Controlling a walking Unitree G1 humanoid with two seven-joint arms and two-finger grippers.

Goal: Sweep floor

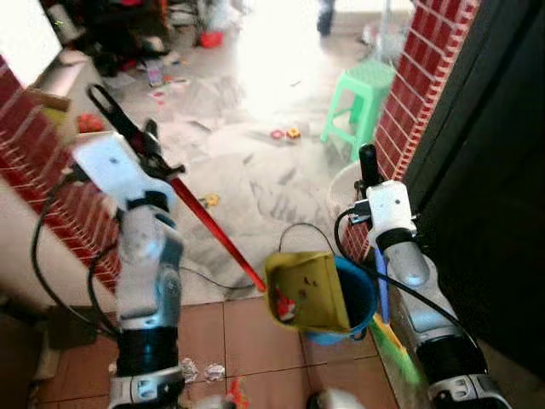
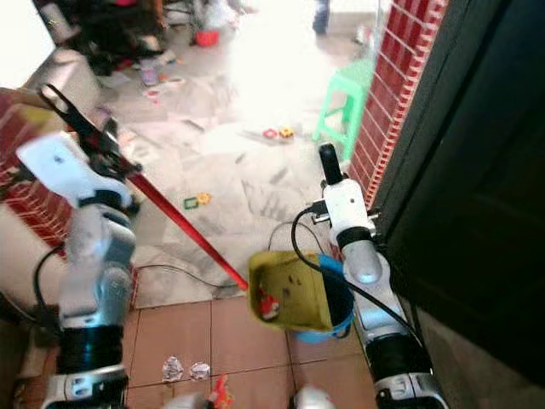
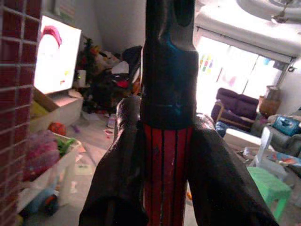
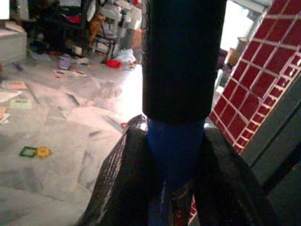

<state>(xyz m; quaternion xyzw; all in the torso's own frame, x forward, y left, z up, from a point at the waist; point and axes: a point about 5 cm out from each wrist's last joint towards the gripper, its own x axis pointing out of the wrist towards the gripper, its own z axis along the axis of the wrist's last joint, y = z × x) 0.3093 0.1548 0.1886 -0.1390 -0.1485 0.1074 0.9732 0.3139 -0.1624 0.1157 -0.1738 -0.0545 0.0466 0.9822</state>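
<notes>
My left gripper point(image 1: 146, 155) is shut on the dustpan's red handle point(image 1: 213, 230), just below its black top end point(image 3: 169, 61). The handle slants down to the right and joins the dustpan. My right gripper point(image 1: 371, 189) is shut on a broom's upright blue handle point(image 4: 176, 146), under its black grip point(image 1: 368, 162). The yellow-green dustpan point(image 1: 308, 291) with a blue bucket behind it hangs tilted above the terracotta tiles and holds a small red scrap. Crumpled paper bits point(image 2: 183, 368) lie on the tiles near my feet. Small toy pieces point(image 1: 285, 133) are scattered on the grey marble floor ahead.
A green plastic stool point(image 1: 362, 98) stands by a red brick pillar point(image 1: 417, 94), with a dark door point(image 1: 494, 170) to the right. A low brick wall point(image 1: 43, 162) runs along the left. A black cable point(image 1: 204, 277) crosses the floor. Clutter fills the far end of the room.
</notes>
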